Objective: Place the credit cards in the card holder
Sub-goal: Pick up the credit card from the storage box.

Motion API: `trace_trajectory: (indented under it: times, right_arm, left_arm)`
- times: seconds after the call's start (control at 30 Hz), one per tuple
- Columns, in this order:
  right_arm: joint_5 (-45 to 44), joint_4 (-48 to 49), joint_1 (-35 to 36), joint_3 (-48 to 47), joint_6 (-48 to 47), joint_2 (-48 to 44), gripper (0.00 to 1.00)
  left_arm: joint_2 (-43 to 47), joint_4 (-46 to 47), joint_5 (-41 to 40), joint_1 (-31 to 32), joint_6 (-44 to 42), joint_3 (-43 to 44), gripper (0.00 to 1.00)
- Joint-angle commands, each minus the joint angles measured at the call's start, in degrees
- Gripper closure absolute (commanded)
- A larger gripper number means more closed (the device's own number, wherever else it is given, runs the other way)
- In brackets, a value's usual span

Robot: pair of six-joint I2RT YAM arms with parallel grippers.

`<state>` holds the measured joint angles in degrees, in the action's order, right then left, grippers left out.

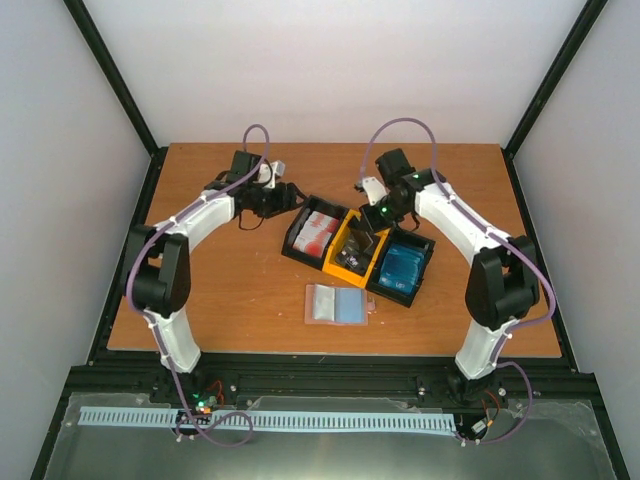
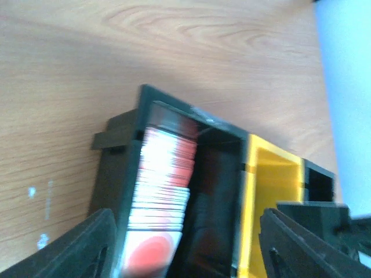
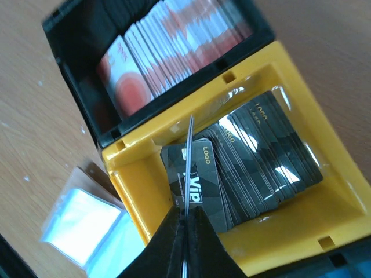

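Note:
Red-and-white credit cards [image 1: 318,232] stand in a black bin [image 1: 297,243]. Dark grey cards [image 3: 261,156] fill the yellow bin [image 1: 345,262]. Blue cards [image 1: 403,267] fill a second black bin. The card holder [image 1: 338,304] lies open in front of the bins, whitish and light blue inside, and also shows in the right wrist view [image 3: 87,223]. My left gripper [image 2: 186,223] is open and empty near the red-and-white cards [image 2: 162,185]. My right gripper [image 3: 189,211] is shut on one dark card [image 3: 189,147], seen edge-on, held upright over the yellow bin [image 3: 290,243].
The three bins sit side by side in a slanted row mid-table. The black bin wall [image 2: 116,174] lies close to my left finger [image 2: 87,249]. Bare wooden table [image 1: 220,300] surrounds the bins and holder. The second black bin's rim [image 1: 425,262] is at the right.

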<state>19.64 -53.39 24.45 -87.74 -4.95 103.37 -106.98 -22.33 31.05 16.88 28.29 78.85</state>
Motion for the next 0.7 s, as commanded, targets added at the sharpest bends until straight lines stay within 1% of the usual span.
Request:
trace_trajectory:
  times: [0.0, 0.07, 0.17, 0.23, 0.33, 0.47, 0.6, 0.67]
  right_arm:
    - [4.55, 4.19, -2.68, 2.11, 9.97, -4.00, 0.97]
    - [6.90, 6.71, -3.72, 3.58, 14.46, -5.53, 0.97]
    - [8.86, 12.35, -4.80, 7.60, 23.66, -9.07, 0.97]
    - [10.65, 16.34, -5.67, 10.60, 29.43, -11.60, 0.97]
    - [13.07, 21.88, -6.69, 15.46, 36.85, -15.29, 0.96]
    - [16.85, 26.88, -7.75, 21.14, 44.67, -18.87, 0.93]
    - [20.66, 30.57, -8.65, 23.78, 47.47, -21.77, 0.93]
    - [23.22, 32.63, -9.47, 24.59, 47.98, -22.67, 0.93]
  left_arm:
    - [5.75, 7.39, 5.67, 0.78, 3.04, -3.15, 0.29]
    - [7.85, 11.01, 7.60, 1.70, 3.44, -5.28, 0.25]
    - [9.23, 14.56, 11.54, 2.78, 6.28, -8.11, 0.15]
    - [10.04, 16.99, 14.05, 3.63, 8.72, -9.82, 0.13]
    - [11.77, 20.71, 15.77, 6.03, 11.90, -12.14, 0.12]
    - [11.25, 22.73, 17.01, 9.59, 17.33, -11.83, 0.12]
    - [9.79, 28.42, 19.83, 11.43, 26.17, -12.52, 0.13]
    - [8.60, 30.48, 20.90, 11.82, 29.16, -12.21, 0.14]
